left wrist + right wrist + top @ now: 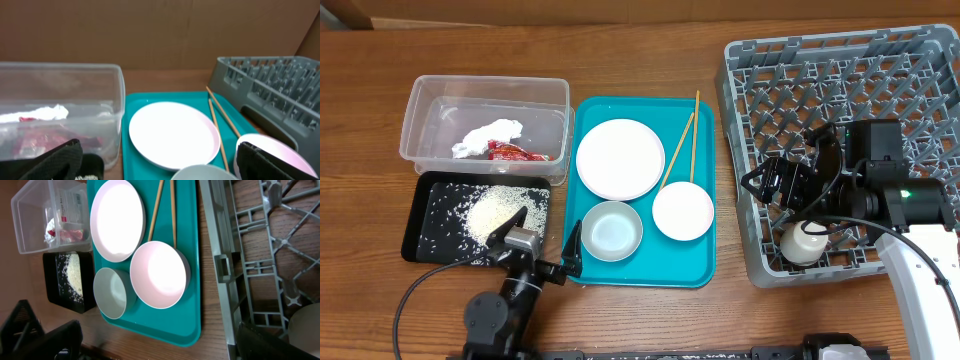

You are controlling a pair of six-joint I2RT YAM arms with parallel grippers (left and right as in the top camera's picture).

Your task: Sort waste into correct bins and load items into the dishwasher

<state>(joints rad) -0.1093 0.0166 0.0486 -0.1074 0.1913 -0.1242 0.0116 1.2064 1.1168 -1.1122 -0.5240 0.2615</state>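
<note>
**Both claws wide open and empty, one cup in the rack**

Black fingers of the left gripper (540, 245) fill the bottom corners of its own camera, spread far apart with nothing between them. It sits at the near left corner of the teal tray (702, 268), nosed toward the crockery. I take that as lining up on the small greyish-white bowl (612, 230) at the tray's near end.

Right of the tray, the right gripper (782, 180) hangs over the grey dish rack (920, 60), its jaws likewise thrown wide and holding nothing. A small white cup (803, 243) rests in the rack's near cells, just under that arm. Held in the lattice, it looks unlikely to roll off.

On the tray itself, the round plate (620, 158) lies at the far end and the pink bowl (683, 210) at the near right. Two chopsticks (682, 140) slant along the right side, running up to the pink bowl's rim.

Left of the tray the waste looks sorted. The red wrapper (515, 152) and white tissue (490, 137) lie inside the clear tub (420, 120) beside the tray's far half. The rice (500, 212) is heaped in the black tray (420, 235) beside its near half, so dry litter is kept apart from food scraps.

By my reckoning only the loading is left: plate, two bowls, chopsticks. The chopsticks look the fiddliest, being thin, flat on the tray, and likely to slip through the rack's open grid.
</note>
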